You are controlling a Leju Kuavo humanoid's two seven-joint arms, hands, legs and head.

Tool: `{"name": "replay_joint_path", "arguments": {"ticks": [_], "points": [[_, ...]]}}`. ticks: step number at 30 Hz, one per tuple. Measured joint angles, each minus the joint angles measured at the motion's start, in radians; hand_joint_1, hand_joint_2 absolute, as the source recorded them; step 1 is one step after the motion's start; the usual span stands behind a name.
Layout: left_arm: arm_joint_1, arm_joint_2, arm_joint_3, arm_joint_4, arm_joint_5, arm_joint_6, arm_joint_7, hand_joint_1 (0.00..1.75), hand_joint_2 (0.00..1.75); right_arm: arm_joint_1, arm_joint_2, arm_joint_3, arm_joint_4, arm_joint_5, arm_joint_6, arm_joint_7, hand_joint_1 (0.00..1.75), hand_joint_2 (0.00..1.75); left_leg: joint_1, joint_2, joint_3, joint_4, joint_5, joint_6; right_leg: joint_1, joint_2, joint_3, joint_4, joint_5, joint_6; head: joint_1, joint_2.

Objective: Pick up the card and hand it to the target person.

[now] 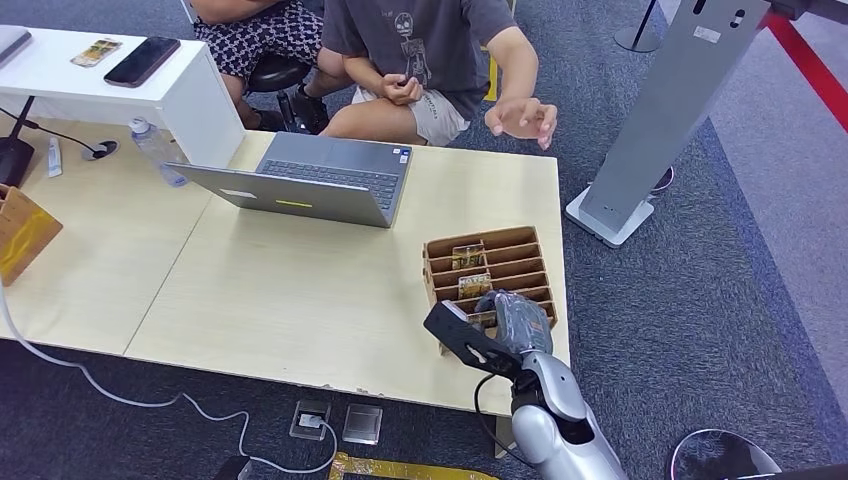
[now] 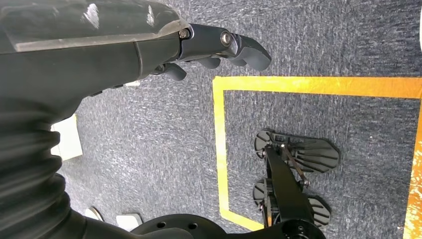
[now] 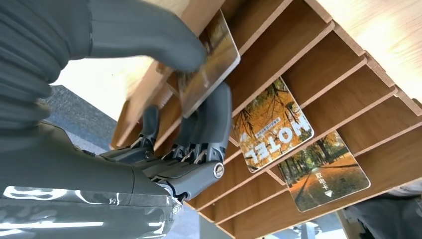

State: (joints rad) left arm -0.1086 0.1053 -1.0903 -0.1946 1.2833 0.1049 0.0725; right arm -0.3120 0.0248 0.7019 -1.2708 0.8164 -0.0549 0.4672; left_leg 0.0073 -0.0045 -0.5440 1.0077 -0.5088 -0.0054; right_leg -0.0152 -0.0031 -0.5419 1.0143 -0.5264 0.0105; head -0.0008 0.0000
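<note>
Card (image 3: 209, 64) in right hand (image 3: 194, 124)

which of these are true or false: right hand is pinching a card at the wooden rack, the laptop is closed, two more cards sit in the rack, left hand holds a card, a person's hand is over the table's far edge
1. The right hand pinches a card at the wooden rack. True.
2. The laptop is closed. False: it stands open.
3. Two more cards sit in the rack. True: one reading HOTEL, another beside it.
4. The left hand holds a card. False: it hangs over the carpet, holding nothing.
5. A person's hand is held over the table's far edge. True.
</note>
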Motion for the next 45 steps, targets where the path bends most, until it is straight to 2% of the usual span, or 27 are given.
{"name": "replay_joint_path", "arguments": {"ticks": [8, 11, 27, 33, 39, 45], "points": [[0.000, 0.000, 0.000, 0.000, 0.000, 0.000, 0.000, 0.00, 1.75, -0.002, 0.000, 0.000, 0.005, -0.001, 0.000, 0.000, 1.44, 1.75, 0.000, 0.000, 0.000, 0.000, 0.000, 0.000, 0.000, 0.000, 0.000, 0.000, 0.000, 0.000, 0.000, 0.000], [0.000, 0.000, -0.002, 0.000, 0.000, 0.000, 0.000, 0.00, 1.75, -0.003, 0.000, 0.000, 0.010, -0.002, 0.000, -0.001, 1.50, 1.75, 0.000, 0.000, 0.000, 0.000, 0.000, 0.000, 0.000, 0.000, 0.000, 0.000, 0.000, 0.000, 0.000, 0.000], [0.000, 0.002, -0.005, 0.000, 0.015, 0.006, -0.012, 0.00, 1.75, 0.000, 0.000, 0.001, 0.004, -0.001, -0.001, -0.007, 1.50, 1.75, 0.000, 0.000, 0.002, 0.000, 0.000, 0.000, 0.000, 0.000, 0.002, 0.000, 0.000, 0.000, 0.000, 0.000], [0.001, 0.002, -0.005, 0.000, 0.018, 0.009, -0.010, 0.00, 1.75, -0.012, -0.014, -0.007, -0.087, 0.010, 0.000, -0.007, 1.50, 1.75, 0.000, 0.000, 0.002, 0.000, 0.000, 0.000, 0.000, 0.000, 0.002, 0.000, 0.000, 0.000, 0.000, 0.000], [0.003, 0.002, -0.005, 0.000, 0.018, 0.009, -0.013, 0.00, 1.75, -0.065, -0.037, -0.033, -0.197, 0.023, 0.009, -0.001, 1.50, 1.75, 0.000, 0.000, 0.001, 0.000, 0.000, 0.000, 0.000, 0.000, 0.001, 0.000, 0.000, 0.000, 0.000, 0.000], [0.004, 0.002, -0.005, 0.000, 0.013, 0.008, -0.017, 0.00, 1.75, -0.185, -0.051, -0.057, -0.243, 0.008, 0.011, -0.038, 1.50, 1.75, 0.000, 0.001, 0.001, 0.000, 0.000, 0.000, 0.000, 0.000, 0.001, 0.000, 0.000, 0.000, 0.000, 0.000]]}}
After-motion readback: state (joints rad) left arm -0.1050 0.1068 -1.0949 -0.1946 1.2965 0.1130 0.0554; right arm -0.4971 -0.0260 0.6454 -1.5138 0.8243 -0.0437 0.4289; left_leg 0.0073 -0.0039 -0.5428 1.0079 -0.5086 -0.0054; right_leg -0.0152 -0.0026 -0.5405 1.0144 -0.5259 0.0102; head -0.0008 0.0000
